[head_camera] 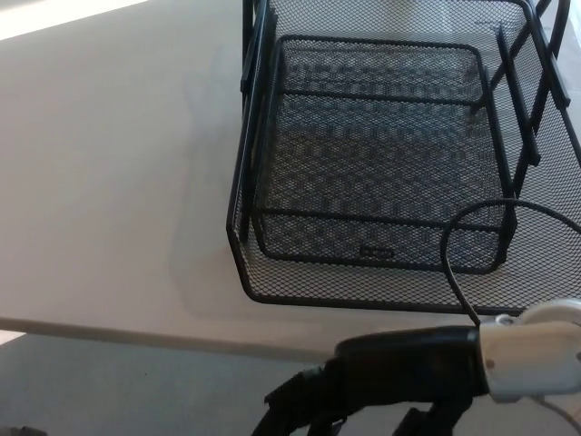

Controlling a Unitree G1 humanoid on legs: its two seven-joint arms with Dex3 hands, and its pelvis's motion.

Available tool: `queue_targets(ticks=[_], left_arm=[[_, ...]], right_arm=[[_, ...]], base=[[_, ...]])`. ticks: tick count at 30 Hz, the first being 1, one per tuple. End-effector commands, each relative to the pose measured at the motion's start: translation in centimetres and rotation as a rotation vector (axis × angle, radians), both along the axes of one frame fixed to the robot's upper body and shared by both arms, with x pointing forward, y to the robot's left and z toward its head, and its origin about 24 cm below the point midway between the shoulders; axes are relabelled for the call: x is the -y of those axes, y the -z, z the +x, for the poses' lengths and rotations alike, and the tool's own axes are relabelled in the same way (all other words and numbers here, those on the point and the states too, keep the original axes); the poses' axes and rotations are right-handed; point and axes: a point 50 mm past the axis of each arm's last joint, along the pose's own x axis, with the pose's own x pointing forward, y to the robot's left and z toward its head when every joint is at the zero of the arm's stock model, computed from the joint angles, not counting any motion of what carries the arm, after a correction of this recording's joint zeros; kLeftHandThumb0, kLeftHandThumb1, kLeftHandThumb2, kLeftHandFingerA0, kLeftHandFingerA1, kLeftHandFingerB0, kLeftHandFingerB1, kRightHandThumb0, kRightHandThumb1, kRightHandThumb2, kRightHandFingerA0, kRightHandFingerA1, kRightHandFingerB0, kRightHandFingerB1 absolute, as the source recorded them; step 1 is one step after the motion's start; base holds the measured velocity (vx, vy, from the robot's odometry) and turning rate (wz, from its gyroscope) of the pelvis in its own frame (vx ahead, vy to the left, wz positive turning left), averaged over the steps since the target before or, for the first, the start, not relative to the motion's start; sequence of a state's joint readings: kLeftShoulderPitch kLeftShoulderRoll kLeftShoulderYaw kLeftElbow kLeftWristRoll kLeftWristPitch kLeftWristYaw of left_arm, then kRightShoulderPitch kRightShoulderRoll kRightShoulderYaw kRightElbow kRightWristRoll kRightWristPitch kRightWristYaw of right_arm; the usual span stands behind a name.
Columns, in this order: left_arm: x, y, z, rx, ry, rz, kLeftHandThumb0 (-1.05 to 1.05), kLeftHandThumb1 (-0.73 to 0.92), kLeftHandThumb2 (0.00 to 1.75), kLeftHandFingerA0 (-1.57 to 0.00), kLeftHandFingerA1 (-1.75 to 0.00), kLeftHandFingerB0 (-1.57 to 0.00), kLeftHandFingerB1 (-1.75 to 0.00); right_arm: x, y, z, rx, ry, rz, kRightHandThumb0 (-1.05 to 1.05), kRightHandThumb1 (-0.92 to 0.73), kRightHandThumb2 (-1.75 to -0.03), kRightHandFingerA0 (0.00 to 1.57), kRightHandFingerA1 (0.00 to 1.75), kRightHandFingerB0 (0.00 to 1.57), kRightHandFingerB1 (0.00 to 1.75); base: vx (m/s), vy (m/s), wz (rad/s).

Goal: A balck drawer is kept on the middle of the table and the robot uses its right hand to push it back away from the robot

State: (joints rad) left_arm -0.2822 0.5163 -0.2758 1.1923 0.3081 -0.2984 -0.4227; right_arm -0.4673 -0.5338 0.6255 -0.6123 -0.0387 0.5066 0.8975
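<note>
The black wire-mesh drawer (381, 163) sits on the pale table (109, 182), in the upper right of the head view. Its front rim lies close to the table's near edge. An inner mesh tray with a small label on its front lies inside the outer frame. My right hand (381, 377), black, reaches in from the lower right below the drawer's front rim, over the table's near edge and apart from the mesh. Its white forearm (536, 359) follows behind it. The bottom edge of the picture cuts off the hand's lower part. Only a dark tip of my left hand shows, in the bottom left corner.
A thin black cable (454, 245) loops up from my right wrist across the drawer's front right corner. Bare table stretches to the left of the drawer. Grey floor (136, 381) shows below the table's near edge.
</note>
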Motion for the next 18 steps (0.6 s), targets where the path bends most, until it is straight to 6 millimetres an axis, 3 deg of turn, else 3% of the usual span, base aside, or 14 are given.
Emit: queue_targets(ticks=[1,13,14,18], left_arm=[[-0.4,-0.3,-0.1,0.000,0.017,0.017,-0.57,0.72,0.62,-0.44,-0.37,-0.32,-0.32],[-0.4,-0.1,-0.1,-0.005,0.003,0.025,-0.57,0.71,0.63,-0.48,-0.38,-0.33,-0.33],[-0.4,-0.2,-0.1,-0.005,0.004,0.019,-0.56,0.71,0.62,-0.48,-0.39,-0.34,-0.33],[-0.3,-0.2,-0.1,-0.002,0.008,0.017,-0.54,0.74,0.62,-0.50,-0.38,-0.36,-0.33]], right_arm=[[-0.2,0.3,2.0,0.002,0.034,-0.054,-0.52,-0.78,-0.64,0.46,0.41,0.34,0.34],[0.1,-1.1,6.4,0.049,0.134,-0.092,-0.53,-0.78,-0.64,0.42,0.40,0.35,0.34],[0.2,-1.3,7.0,0.049,0.154,-0.087,-0.51,-0.62,-0.97,0.38,0.57,0.23,0.48],[0.4,-1.7,8.1,0.058,0.175,-0.082,-0.51,-0.62,-0.97,0.37,0.57,0.24,0.48]], base=[[0.00,0.000,0.00],[0.00,0.000,0.00],[0.00,0.000,0.00],[0.00,0.000,0.00]])
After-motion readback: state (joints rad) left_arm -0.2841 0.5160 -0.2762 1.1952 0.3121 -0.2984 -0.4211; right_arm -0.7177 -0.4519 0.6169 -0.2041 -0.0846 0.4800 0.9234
